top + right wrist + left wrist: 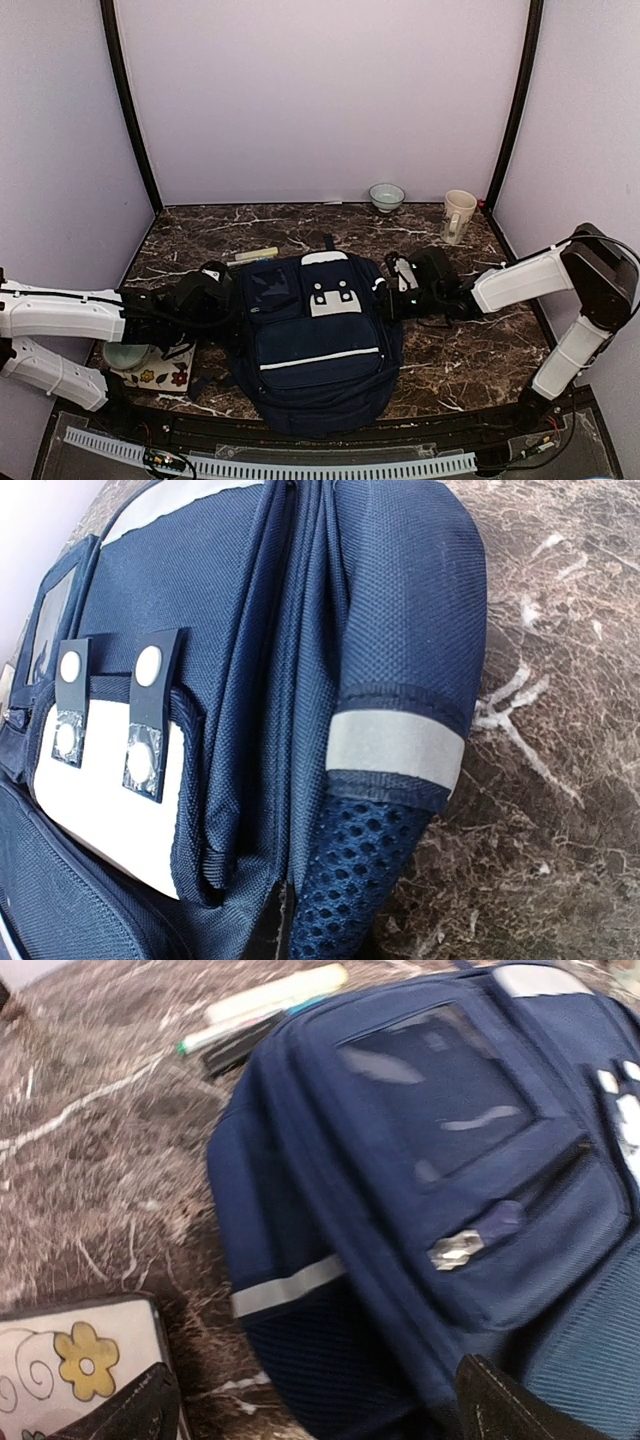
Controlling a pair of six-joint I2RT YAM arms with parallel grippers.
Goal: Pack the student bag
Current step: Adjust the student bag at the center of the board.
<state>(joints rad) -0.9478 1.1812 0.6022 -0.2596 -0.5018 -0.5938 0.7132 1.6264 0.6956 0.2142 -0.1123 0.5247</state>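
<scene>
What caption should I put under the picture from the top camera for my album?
Left arm and right arm flank the student bag on a marble table; mug, bowl behind.

We see a dark marble table (200, 235) veined in white. At its back edge stands a small pale bowl (386, 196), and by its right back corner a cream mug (458, 215). Left of its centre lie a yellow highlighter (255, 255) and pens (230, 1042). At its front left, a greenish bowl (127, 355) rests on a flower-patterned pad (165, 378).
</scene>
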